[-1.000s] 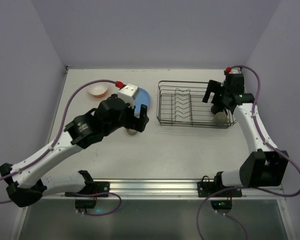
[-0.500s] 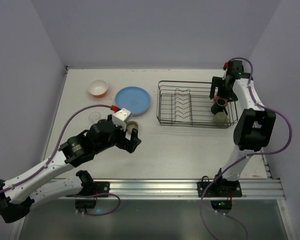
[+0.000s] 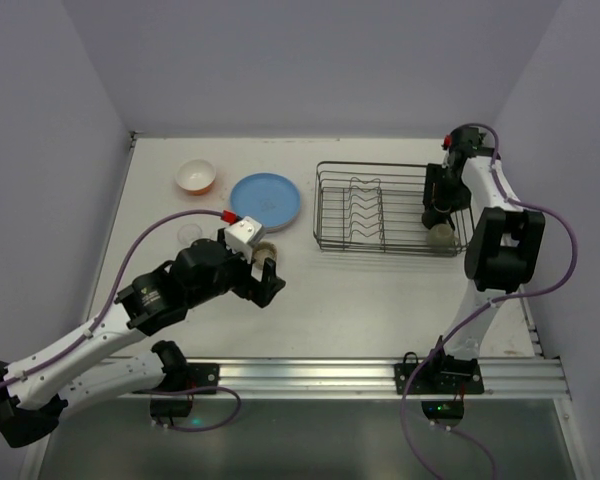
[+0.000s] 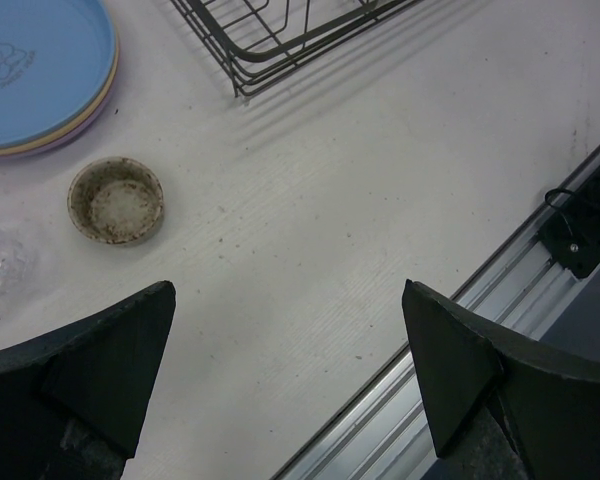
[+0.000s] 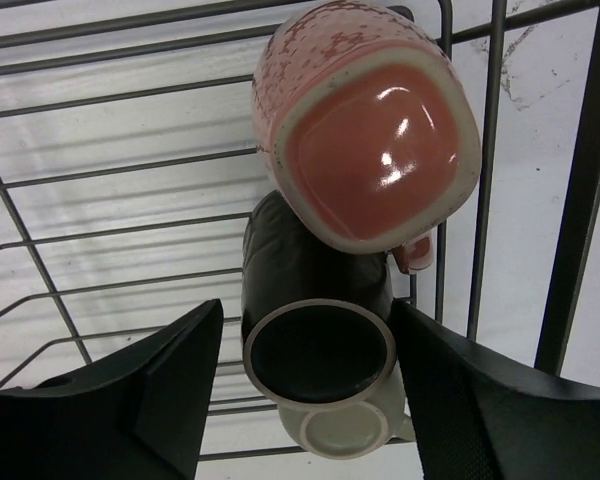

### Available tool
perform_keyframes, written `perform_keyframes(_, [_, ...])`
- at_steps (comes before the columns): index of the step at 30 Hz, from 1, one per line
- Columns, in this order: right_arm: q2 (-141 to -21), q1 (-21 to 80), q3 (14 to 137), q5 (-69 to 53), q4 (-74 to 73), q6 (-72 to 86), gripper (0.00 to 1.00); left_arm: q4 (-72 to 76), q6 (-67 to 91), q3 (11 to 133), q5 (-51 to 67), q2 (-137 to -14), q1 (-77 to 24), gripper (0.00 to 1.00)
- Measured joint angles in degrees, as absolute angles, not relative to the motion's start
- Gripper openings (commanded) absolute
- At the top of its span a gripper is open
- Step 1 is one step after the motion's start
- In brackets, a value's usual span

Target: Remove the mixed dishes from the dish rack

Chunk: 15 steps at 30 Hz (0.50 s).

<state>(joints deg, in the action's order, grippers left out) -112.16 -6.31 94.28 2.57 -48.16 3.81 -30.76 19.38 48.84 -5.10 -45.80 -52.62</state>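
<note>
**Dish rack** (image 3: pixel 365 215): dark wire basket on the right half of the table (image 3: pixel 380 300). We see no plate between its prongs. At least two mugs sit at its right end.

**Pink mug** (image 5: pixel 365 130): tipped over inside the rack with its glazed base facing the right wrist camera. It leans on the mug beside it.

**Dark brown mug** (image 5: pixel 315 330): pale rim, standing upside down, touching the pink mug. A pale loop shows beyond its rim; we cannot tell whether that is its handle or another piece.

**Right gripper** (image 5: pixel 305 310): lowered into the rack, fingers partly apart and set either side of the dark brown mug. One finger is at the rim and the other shows a sliver of gap, so we record nothing held. We judge this mug to be the pick in hand, with the fingers placed to clamp across its body. The leaning pink mug may roll once its support lifts.

**Left gripper** (image 4: pixel 288 340): fingers wide apart and empty, hovering over the table near the unloaded pieces, well apart from the rack. We judge it is waiting out of the other arm's way.

**Unloaded pieces:**
- A blue plate (image 4: pixel 30 60) on top of tan and lilac ones.
- A speckled beige mug (image 4: pixel 115 200) upright just beside the stack.
- A clear glass (image 3: pixel 188 233).
- An orange bowl (image 3: pixel 195 176), white inside, at far left.
</note>
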Motion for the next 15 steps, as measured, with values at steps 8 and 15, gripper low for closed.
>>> perform_keyframes(8, [-112.44, -6.35, 94.61, 4.08, -48.45, 3.95, 0.26, -30.72, 18.90, 48.84, -5.08, -46.30, -52.62, 1.00])
perform_keyframes(15, [-112.22, -5.74, 94.61, 3.97, -48.34, 3.99, 0.14, -30.72, 18.87, 48.84, -5.10, -46.85, -52.62, 1.00])
